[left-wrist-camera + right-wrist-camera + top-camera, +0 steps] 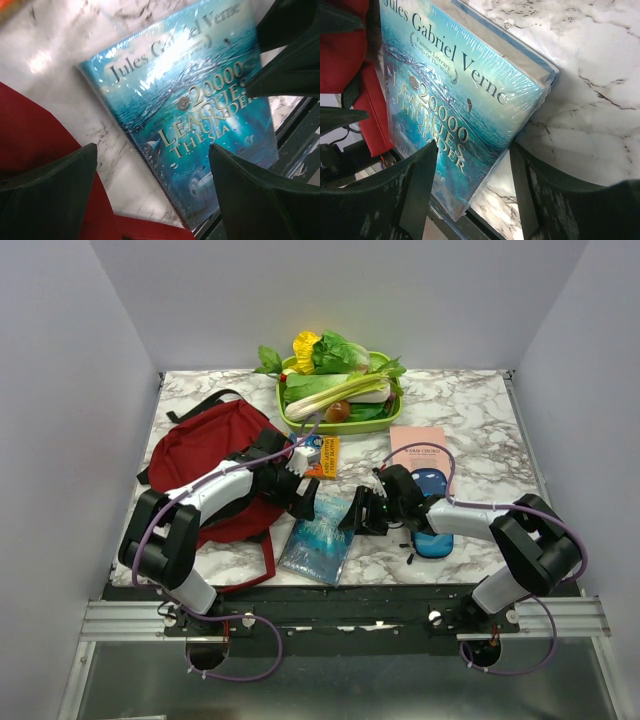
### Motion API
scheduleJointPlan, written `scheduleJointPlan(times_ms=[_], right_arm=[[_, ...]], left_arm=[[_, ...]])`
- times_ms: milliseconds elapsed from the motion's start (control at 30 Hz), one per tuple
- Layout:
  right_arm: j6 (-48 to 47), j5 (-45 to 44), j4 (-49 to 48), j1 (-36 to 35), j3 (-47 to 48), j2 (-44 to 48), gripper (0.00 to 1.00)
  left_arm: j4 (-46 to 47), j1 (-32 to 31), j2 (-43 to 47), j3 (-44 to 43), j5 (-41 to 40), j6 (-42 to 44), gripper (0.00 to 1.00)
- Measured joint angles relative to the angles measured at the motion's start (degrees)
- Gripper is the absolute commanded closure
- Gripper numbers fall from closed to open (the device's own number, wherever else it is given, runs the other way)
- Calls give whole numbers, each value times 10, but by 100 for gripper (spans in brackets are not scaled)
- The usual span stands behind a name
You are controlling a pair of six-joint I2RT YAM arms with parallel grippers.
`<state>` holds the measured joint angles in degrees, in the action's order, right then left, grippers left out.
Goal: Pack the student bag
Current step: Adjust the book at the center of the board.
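The dark red student bag (pixel 205 455) lies on the left of the marble table, with black straps; its fabric also shows in the left wrist view (pixel 30 145). A shrink-wrapped blue book (pixel 320 535), "20000 Leagues Under the Sea", lies flat just right of the bag, its near corner at the table's front edge. My left gripper (pixel 305 495) is open over the book's left edge (pixel 190 115), one finger above the bag, one above the cover. My right gripper (pixel 360 512) is open, straddling the book's right edge (pixel 445 100). Neither holds anything.
A green tray (pixel 290 415) of vegetables stands at the back centre. A small orange booklet (pixel 325 455) lies in front of it. A pink book (pixel 418 440) and a blue pencil case (pixel 432 540) lie on the right, under my right arm. A red strap (pixel 265 570) runs along the front edge.
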<state>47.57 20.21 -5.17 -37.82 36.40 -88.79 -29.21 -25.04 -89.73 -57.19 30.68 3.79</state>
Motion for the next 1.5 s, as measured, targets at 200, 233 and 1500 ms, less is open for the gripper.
scheduleJointPlan(times_ms=[200,233,1500], right_arm=[[5,0,-13,0,-8,1,32],[6,0,-17,0,-10,2,32],[71,112,21,8,34,-75,35]], left_arm=[[10,-1,-45,21,-7,-18,1],[11,-3,-50,21,-7,-23,1],[150,-16,35,23,149,-47,9]])
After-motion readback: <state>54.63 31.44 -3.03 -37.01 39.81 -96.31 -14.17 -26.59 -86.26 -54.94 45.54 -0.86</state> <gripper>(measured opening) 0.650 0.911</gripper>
